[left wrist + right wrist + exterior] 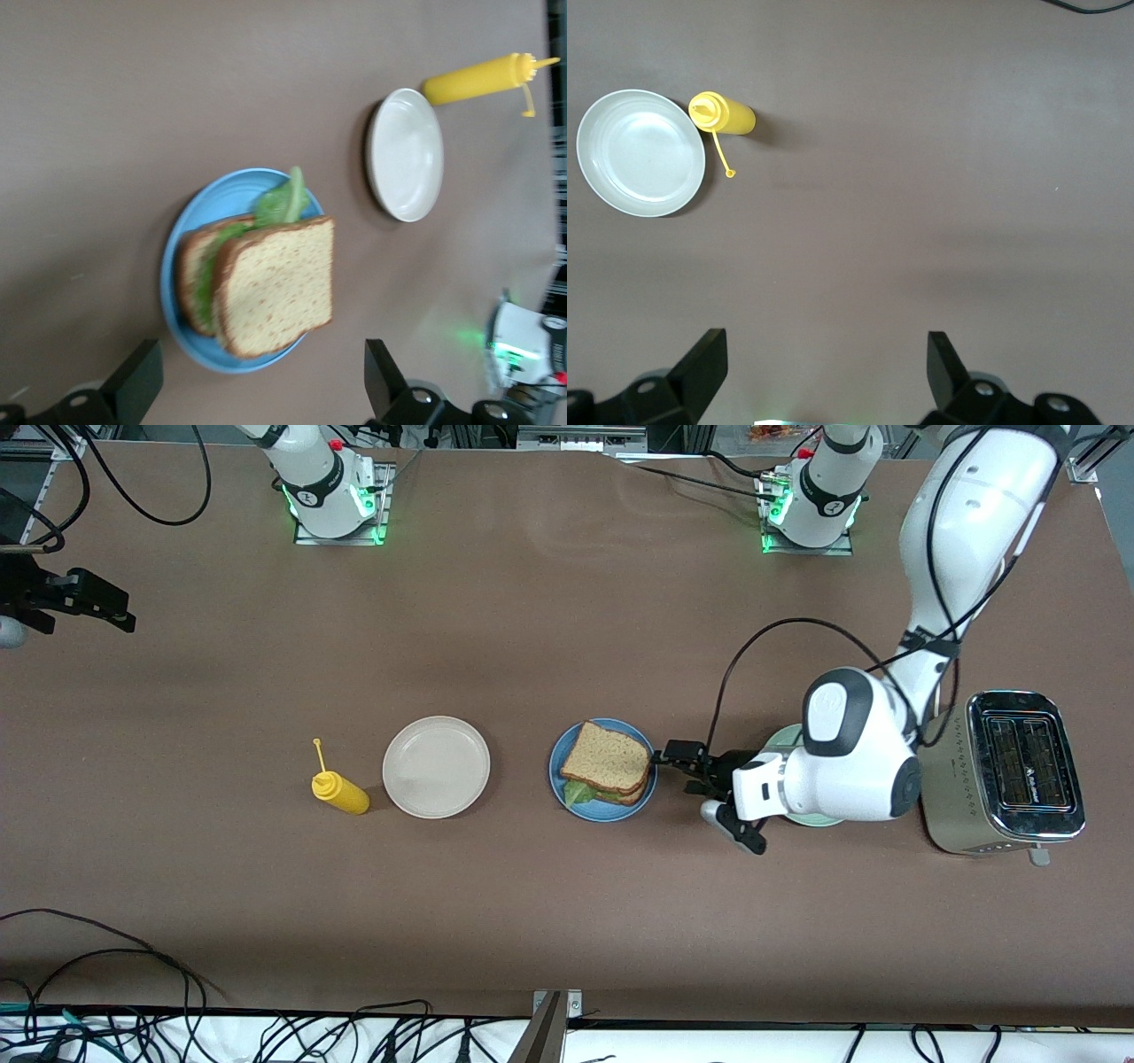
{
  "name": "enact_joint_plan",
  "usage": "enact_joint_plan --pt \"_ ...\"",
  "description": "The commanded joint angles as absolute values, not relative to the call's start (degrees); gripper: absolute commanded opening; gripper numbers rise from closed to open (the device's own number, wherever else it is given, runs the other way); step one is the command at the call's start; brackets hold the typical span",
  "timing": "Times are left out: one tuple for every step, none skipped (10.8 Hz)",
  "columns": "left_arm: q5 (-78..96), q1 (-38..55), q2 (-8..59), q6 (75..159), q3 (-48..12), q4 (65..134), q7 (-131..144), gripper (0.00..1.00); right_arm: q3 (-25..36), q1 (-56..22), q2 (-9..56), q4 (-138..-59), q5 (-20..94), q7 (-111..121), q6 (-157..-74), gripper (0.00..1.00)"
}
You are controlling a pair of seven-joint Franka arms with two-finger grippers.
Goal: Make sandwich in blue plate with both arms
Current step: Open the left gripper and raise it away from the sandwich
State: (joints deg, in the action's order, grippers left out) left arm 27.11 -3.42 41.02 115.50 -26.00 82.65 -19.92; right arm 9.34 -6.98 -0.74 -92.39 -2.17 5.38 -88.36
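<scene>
The sandwich [607, 762] lies on the blue plate [611, 815]: two brown bread slices with green lettuce [580, 793] sticking out on the side nearer the front camera. In the left wrist view the sandwich [275, 283] rests a little askew on the blue plate [177, 266]. My left gripper [687, 766] is well above the table beside the plate, toward the left arm's end of the table. It is open [261, 372] and holds nothing. My right gripper [115, 615] waits high over the right arm's end of the table, open [826, 354] and empty.
A beige-white plate [436, 766] and a lying yellow squeeze bottle [341, 793] sit beside the blue plate toward the right arm's end. A pale green plate [784, 737] lies under the left arm's wrist. A steel toaster [1019, 771] stands at the left arm's end.
</scene>
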Motion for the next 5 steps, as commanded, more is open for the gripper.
enact_joint_plan --pt "14.7 -4.0 32.8 111.1 -25.2 84.1 -11.1 1.00 9.6 -7.3 -0.6 -91.2 -3.2 5.4 -87.0 1.00" --pt "10.2 -4.2 31.2 110.5 -25.2 84.2 -8.9 1.00 9.6 -7.2 -0.6 -91.2 -3.2 5.4 -87.0 1.00" --pt "6.4 -4.3 29.2 108.0 -25.2 84.1 -6.8 1.00 9.6 -7.2 -0.6 -91.2 -3.2 5.4 -87.0 1.00" --pt "5.3 -6.0 27.1 104.4 -25.0 84.1 -4.4 1.00 9.6 -7.2 -0.6 -91.1 -3.2 5.4 -87.0 1.00" --pt "4.8 -7.1 25.2 102.5 -24.8 84.0 -4.4 1.00 9.6 -7.3 -0.6 -91.2 -3.2 5.4 -87.0 1.00"
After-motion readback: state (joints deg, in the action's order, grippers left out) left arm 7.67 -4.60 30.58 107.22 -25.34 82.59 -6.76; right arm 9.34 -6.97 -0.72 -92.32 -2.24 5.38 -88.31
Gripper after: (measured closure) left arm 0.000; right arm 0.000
